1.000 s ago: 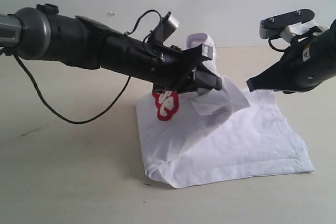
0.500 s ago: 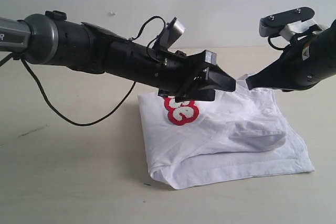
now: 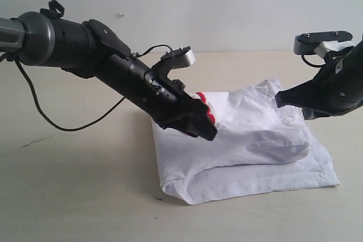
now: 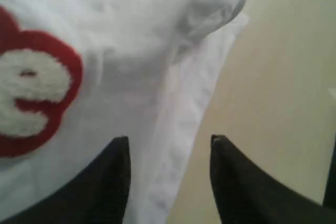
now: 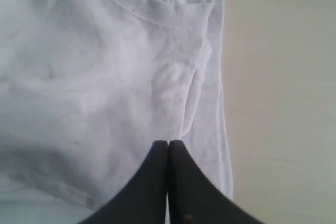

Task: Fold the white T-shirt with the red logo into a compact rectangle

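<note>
on table (image 3: 68, 196): shirt (image 3: 266, 157) lies partly folded, lumpy; logo (image 4: 31, 103) face up. left end effector (image 4: 169, 140) fingers apart, low over folded edge. right end effector (image 5: 168, 144) fingers together, nothing gripped, above collar. judgement: pinch all edge layers, pull flat before next fold.

Exterior wide — wrists close over T-shirt (image 5: 105, 77).

Two arms: left arm (image 3: 113, 66), right arm (image 3: 334, 86); one white T-shirt (image 3: 266, 157); one red logo (image 4: 31, 95); one table (image 3: 74, 196).
</note>
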You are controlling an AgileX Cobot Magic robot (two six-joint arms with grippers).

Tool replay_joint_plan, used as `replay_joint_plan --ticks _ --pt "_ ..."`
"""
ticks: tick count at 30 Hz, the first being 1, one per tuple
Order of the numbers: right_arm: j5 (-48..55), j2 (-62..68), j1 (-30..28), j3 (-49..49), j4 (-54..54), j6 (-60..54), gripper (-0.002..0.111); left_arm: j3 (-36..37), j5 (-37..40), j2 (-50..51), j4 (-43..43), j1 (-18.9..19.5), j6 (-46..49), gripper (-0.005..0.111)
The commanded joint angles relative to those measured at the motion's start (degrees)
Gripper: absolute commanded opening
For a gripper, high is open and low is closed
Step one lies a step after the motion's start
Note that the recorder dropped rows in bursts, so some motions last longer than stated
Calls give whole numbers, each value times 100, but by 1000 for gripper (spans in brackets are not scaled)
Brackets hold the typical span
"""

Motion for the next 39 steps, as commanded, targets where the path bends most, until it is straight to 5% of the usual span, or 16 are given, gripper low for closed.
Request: replay_joint_plan --ticks 1,10,16,20,31,35,39 --pt "157 105 -271 7 531 -289 0 -37 -43 -303 693 263 -344 35" --pt "278 466 -621 7 2575 -1490 6 -37 -120 -507 813 485 -373 32" --pt "278 684 -632 7 2676 -1530 60 -37 -142 -273 812 437 -345 32" --pt "278 684 -632 7 2639 -1765 73 -37 -182 -144 812 407 -332 32" --pt "405 1082 -621 7 2717 -1925 64 -37 -226 62 822 121 -332 32" --pt "270 1172 -621 7 2813 -2134 43 -37 -226 65 857 108 -332 32" --pt "256 1071 -621 7 3085 -2658 9 -37 -216 75 1028 108 -332 32"
